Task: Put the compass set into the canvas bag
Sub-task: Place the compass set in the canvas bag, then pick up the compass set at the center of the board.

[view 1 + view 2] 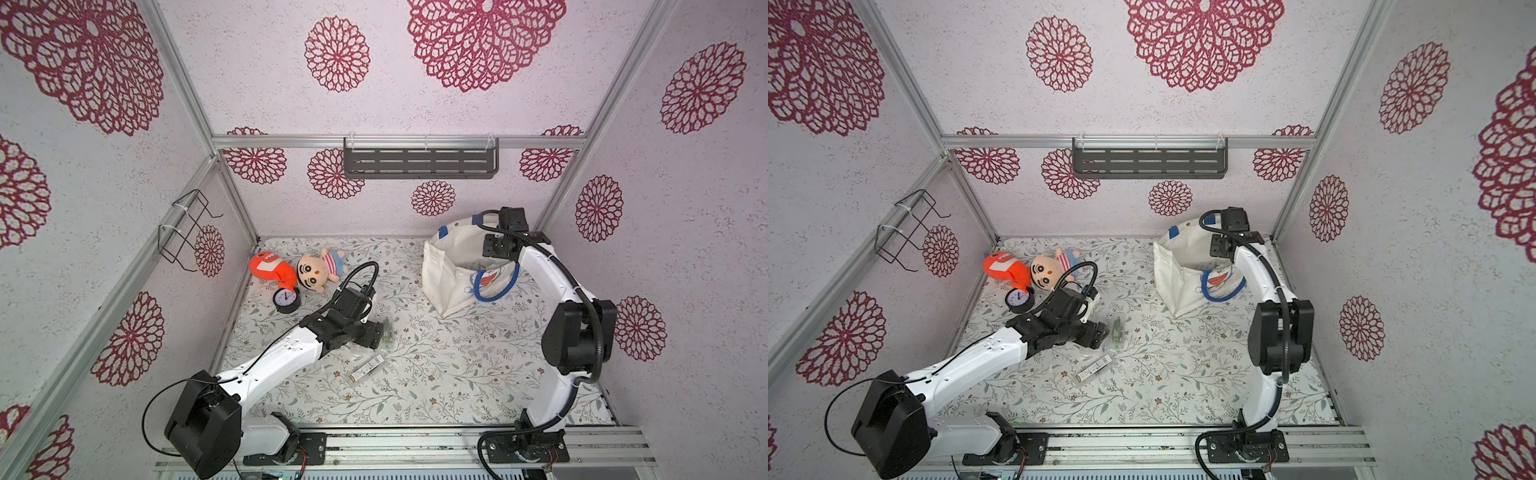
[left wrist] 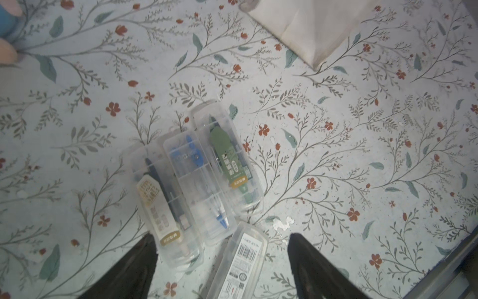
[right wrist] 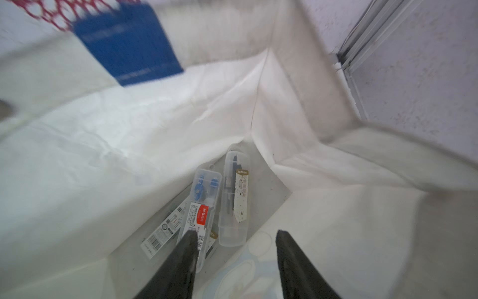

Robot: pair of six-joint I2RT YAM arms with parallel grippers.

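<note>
**Q:** What does the right wrist view show inside the canvas bag (image 3: 103,129)?

**A:** At least four clear compass cases lie on the bag floor. The red-label case (image 3: 204,204) holds a blue compass, the beige-label case (image 3: 235,199) lies just beside it, and the barcode case (image 3: 163,230) sits partly beneath them. The right gripper (image 3: 236,232) hangs over them in the bag mouth, jaws parted, with nothing between them.

**Q:** What is not yet in the bag?

**A:** Four cases lie on the floral table (image 2: 362,155), well apart from the bag. In the left wrist view, a cream-label case (image 2: 165,212), a blue-compass case (image 2: 199,186) and a green-label case (image 2: 230,160) lie side by side, touching or overlapping. A fourth case (image 2: 240,261), barcode up, lies just beside them. The left gripper (image 2: 222,236) hovers above this group, jaws wide, gripping nothing.

**Q:** How far along is the task?

**A:** Judged partway: about four cases are in and four are to go. The table group is tightly packed, so singling out one case may need care
</note>
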